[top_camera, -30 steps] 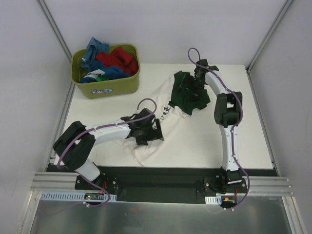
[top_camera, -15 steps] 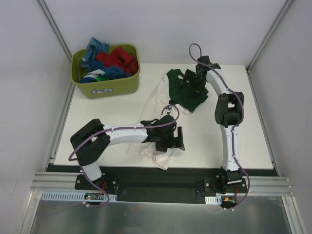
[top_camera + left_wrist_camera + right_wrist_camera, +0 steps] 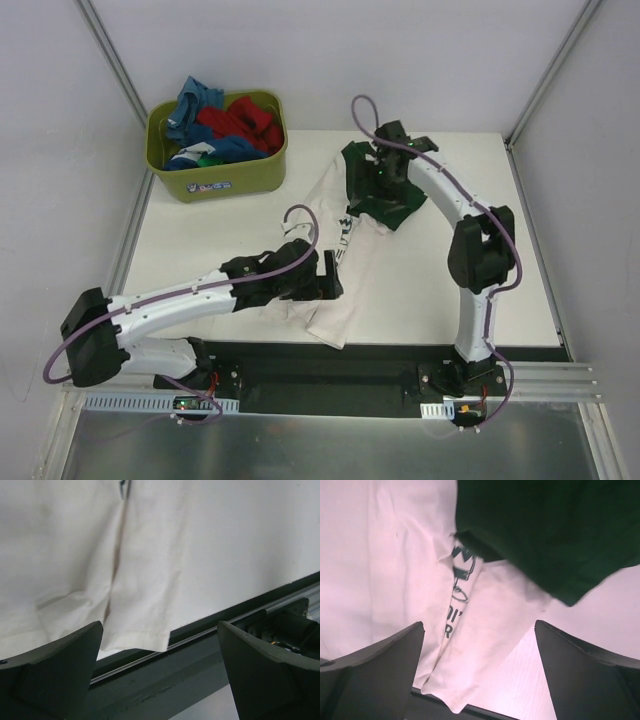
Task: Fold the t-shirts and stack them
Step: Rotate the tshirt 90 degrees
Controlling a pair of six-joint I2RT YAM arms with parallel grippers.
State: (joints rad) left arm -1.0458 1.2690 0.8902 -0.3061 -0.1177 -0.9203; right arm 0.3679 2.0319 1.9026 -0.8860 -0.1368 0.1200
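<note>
On the white surface [image 3: 200, 240] the cream t-shirt [image 3: 335, 318] lies stretched lengthwise (probably for folding); left gripper [image 3: 328, 277] and right gripper [image 3: 384, 178] both gape, empty.

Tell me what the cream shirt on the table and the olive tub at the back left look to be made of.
Cream t-shirt: soft knit cloth, probably cotton, with a matte finish. It creases, folds over itself and lies limp.
Olive tub: apparently moulded plastic, smooth with a slight sheen. Its walls stand rigid, with rounded corners and an even rim.
</note>
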